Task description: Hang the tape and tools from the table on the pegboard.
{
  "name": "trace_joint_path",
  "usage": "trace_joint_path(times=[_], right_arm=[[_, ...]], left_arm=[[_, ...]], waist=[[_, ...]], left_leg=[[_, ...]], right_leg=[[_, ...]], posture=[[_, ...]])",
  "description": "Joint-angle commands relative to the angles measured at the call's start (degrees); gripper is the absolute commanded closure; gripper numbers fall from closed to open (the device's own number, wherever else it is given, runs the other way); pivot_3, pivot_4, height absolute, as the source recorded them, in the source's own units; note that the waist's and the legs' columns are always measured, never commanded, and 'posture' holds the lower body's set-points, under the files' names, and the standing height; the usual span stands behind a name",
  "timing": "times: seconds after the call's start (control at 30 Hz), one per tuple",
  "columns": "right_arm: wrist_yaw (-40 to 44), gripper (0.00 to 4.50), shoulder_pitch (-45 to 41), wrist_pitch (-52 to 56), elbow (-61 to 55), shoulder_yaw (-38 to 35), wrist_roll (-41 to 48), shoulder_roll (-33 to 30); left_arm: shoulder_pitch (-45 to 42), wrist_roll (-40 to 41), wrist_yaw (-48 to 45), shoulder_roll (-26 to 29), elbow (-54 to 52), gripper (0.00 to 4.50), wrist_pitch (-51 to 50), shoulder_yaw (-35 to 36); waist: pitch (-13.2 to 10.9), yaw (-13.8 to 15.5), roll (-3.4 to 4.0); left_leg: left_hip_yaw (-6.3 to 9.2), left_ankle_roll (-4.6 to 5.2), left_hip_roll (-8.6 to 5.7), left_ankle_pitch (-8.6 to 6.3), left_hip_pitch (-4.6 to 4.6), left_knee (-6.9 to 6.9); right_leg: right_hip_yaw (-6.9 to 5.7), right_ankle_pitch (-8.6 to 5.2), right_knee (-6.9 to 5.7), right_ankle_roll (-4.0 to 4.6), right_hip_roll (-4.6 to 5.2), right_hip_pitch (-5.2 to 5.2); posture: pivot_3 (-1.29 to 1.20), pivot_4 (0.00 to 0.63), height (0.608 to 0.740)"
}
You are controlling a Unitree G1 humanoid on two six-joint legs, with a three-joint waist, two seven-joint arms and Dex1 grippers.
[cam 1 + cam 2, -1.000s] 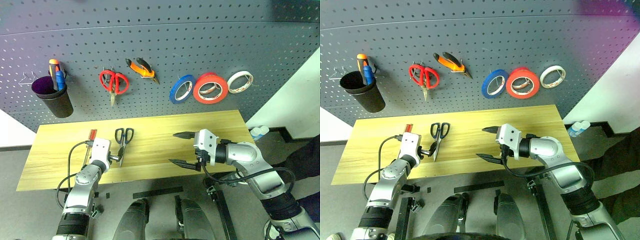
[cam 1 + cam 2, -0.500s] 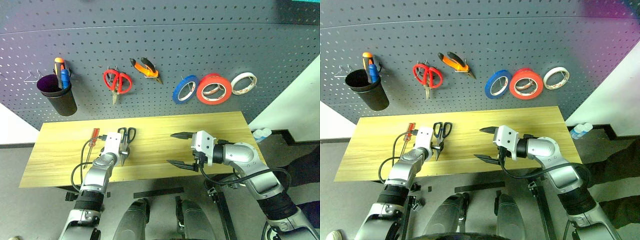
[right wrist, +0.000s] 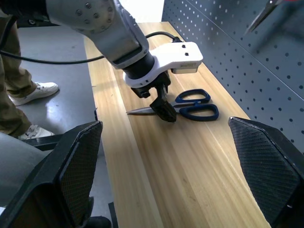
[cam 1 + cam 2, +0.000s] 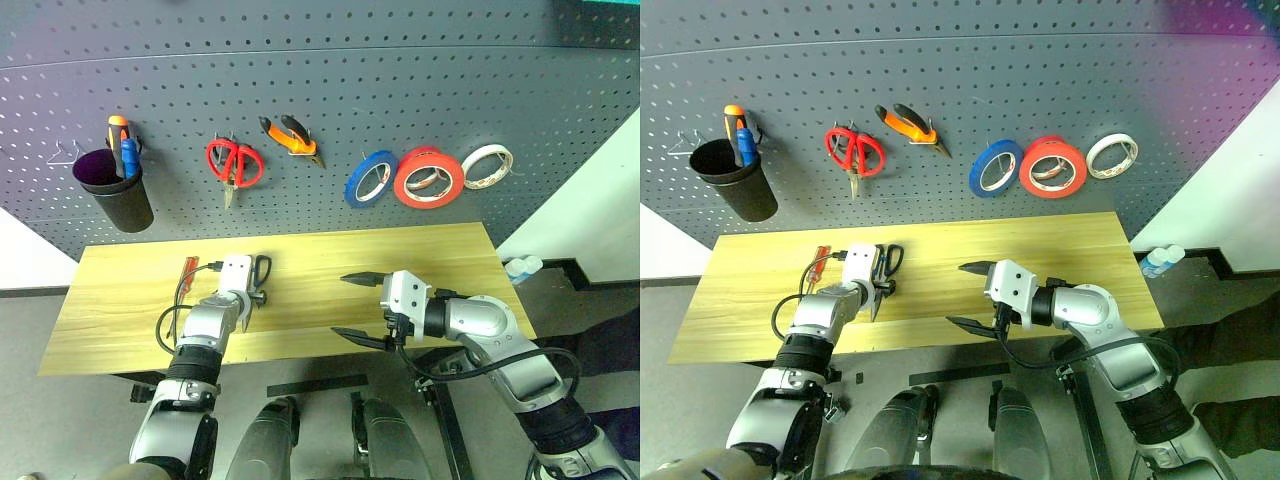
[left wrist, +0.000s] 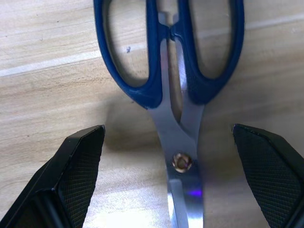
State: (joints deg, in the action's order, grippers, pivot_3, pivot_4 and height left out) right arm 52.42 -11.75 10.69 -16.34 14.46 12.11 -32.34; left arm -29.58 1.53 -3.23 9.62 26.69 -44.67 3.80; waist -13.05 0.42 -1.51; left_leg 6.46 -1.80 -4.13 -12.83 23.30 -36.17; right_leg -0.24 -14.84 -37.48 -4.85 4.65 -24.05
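My left end effector [image 5: 166, 185] is poised directly over the scissors [image 4: 258, 275], fingers spread wide and empty, one finger on either side of the blades with bare wood showing between each pad and the steel. The scissors lie flat on the tabletop [image 4: 420, 250], toward its left half and nearer the pegboard [image 4: 400, 90] edge than the front edge. Their long axis runs front to back: dark blue handle loops toward the pegboard, blades pointing at the front edge. In my left wrist view the pivot screw sits just about midway between my fingers, so the blades run along my line of reach and my fingers would close across them, which I judge the right grip for lifting. My right end effector [image 4: 360, 307] hangs open and empty above the tabletop's middle, well apart from the scissors, so the left is plainly the nearer one. The screwdriver [image 4: 183, 276] lies just beside the scissors, toward the left edge.
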Motion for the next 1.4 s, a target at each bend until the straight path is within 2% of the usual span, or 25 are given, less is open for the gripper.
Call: trace_joint_path(times=[0.03, 0.17, 0.4, 0.73, 0.83, 0.9, 1.13, 1.4], right_arm=[[-0.42, 0.04, 0.15, 0.11, -3.30, 0.07, 0.39, 0.63], [-0.67, 0.04, 0.57, 0.48, -3.95, 0.11, 0.34, 0.54], [-0.53, 0.04, 0.59, 1.34, -4.61, -0.51, 0.54, 0.06], [-0.70, 0.04, 0.41, 1.15, -4.38, -0.23, 0.31, 0.36], [-0.67, 0.00, 0.67, 0.92, -4.32, -0.21, 0.23, 0.30], [-0.65, 0.00, 0.71, 0.83, -4.28, -0.15, 0.16, 0.30], [-0.33, 0.00, 0.48, 1.24, -4.48, -0.25, 0.45, 0.12], [0.99, 0.00, 0.28, 1.39, -3.94, -0.78, 1.19, -0.44]], left_arm=[[-2.09, 0.03, 1.34, -0.12, 4.28, 0.00, -0.50, 1.19], [-4.14, -0.14, 2.33, -0.05, 7.76, 0.00, 0.17, 1.16], [-6.99, -0.90, 4.67, 0.59, 10.51, 0.00, -7.33, 1.16], [-10.06, -0.50, 8.43, -0.25, 12.15, 0.00, -14.35, 2.92], [-9.92, 0.01, 9.60, -0.46, 11.58, 0.60, -13.67, 4.24], [-9.80, 0.29, 9.86, -0.48, 11.30, 1.19, -13.12, 4.90], [-10.18, 0.18, 10.70, -0.44, 11.73, 3.60, -13.61, 5.79], [-10.14, 0.43, 8.51, -0.25, 9.82, 3.67, -14.18, 4.54]], waist=[[0.00, 0.01, 0.00], [0.00, 0.00, 0.00], [0.00, -0.76, 0.00], [0.00, -1.28, 0.00], [0.00, -1.26, 0.00], [0.00, -1.29, 0.00], [0.00, -1.18, 0.00], [0.00, -1.22, 0.00]], left_leg=[[0.00, 0.00, 0.00, 0.00, 0.00, 0.00], [-0.02, 0.00, -0.02, 0.00, -0.01, -0.01], [-0.02, 0.00, -0.01, 0.00, -0.10, -0.03], [-0.02, 0.02, -0.01, -0.05, -0.83, 0.11], [-0.02, 0.03, -0.01, -0.05, -0.84, 0.11], [-0.01, 0.03, 0.00, -0.05, -0.84, 0.11], [-0.02, 0.02, 0.00, -0.05, -0.82, 0.11], [-0.02, 0.02, 0.00, -0.06, -0.82, 0.13]], right_leg=[[0.00, 0.00, 0.00, 0.00, 0.00, 0.00], [0.00, 0.01, 0.00, -0.02, -0.01, 0.02], [0.00, 0.02, 0.00, -0.06, -0.04, 0.13], [0.00, -0.06, 0.16, -0.20, -0.02, 0.88], [0.00, -0.13, 0.17, -0.31, 0.00, 0.89], [0.00, -0.11, 0.17, -0.28, 0.02, 0.88], [0.00, -0.02, 0.19, -0.13, 0.01, 0.87], [0.00, -0.03, 0.19, -0.15, 0.01, 0.87]], posture=[[-0.03, 0.210, 0.740], [-0.04, 0.211, 0.740], [-0.04, 0.210, 0.740], [-0.04, 0.206, 0.740], [-0.04, 0.201, 0.740], [-0.04, 0.200, 0.740], [-0.04, 0.197, 0.740], [-0.03, 0.198, 0.740]])
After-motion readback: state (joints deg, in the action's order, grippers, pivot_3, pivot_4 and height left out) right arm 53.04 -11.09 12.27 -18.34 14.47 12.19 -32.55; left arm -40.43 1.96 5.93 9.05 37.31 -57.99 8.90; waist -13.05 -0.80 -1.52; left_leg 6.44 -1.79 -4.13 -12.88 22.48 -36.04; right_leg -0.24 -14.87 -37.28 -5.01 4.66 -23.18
